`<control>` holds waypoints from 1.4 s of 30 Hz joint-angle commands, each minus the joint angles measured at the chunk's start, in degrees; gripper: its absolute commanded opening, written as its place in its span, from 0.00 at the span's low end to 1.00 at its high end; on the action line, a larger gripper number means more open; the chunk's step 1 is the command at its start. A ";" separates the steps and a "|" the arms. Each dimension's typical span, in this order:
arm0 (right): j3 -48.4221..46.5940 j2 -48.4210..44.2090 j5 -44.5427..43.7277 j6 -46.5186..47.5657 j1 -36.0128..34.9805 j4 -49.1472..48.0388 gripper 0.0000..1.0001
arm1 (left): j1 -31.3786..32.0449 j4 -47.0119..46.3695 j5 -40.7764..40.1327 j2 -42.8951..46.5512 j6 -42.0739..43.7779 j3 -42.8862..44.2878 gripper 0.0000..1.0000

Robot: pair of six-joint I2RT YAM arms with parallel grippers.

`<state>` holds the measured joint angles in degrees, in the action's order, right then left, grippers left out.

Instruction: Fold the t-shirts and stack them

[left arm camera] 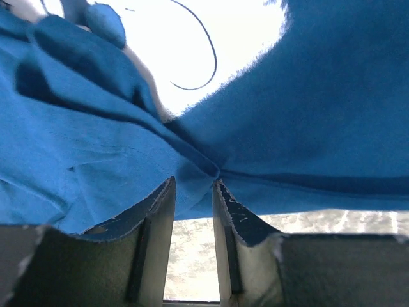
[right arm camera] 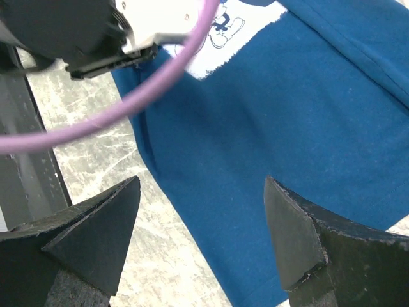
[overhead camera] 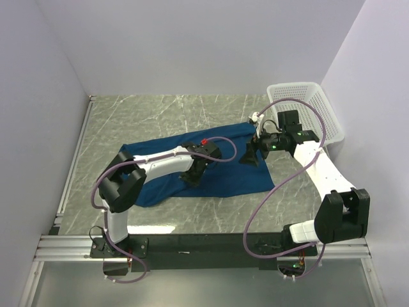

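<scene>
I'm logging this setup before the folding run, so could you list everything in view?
t-shirt: one, dark blue with white print, spread mid-table.
basket: one, white mesh, far right corner.
table: one, grey marble pattern, under everything.
arms: two, black and white, left and right, bases at the near edge.
cables: two, purple, one along each arm.
left pincer: one, black, closing on a fold of the t-shirt.
right pincer: one, black, open over the t-shirt's right edge.
</scene>
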<state>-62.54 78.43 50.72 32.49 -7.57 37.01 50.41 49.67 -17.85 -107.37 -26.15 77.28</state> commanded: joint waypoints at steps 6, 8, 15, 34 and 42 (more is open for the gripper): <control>-0.39 -0.48 2.72 0.38 1.51 0.51 0.84 | 0.83 2.10 -2.45 -1.70 0.75 2.27 0.35; -0.47 -0.47 2.81 0.38 1.60 0.60 0.84 | 0.83 2.10 -2.72 -2.40 0.84 2.27 0.33; -1.69 -1.70 2.19 4.66 2.39 4.62 0.84 | 2.23 2.97 -5.36 -2.24 0.31 3.41 0.01; 22.73 -8.74 -36.92 49.51 3.27 6.58 0.63 | 2.32 -7.13 12.39 23.43 -0.83 -8.89 0.01; 22.91 -3.12 -36.57 48.02 3.27 3.33 0.58 | 2.23 -6.87 13.72 27.38 -1.36 -11.44 0.01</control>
<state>-39.94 73.71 14.79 79.81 -4.60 42.63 52.60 44.07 -5.61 -83.85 -26.76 66.08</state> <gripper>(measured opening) 0.590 0.014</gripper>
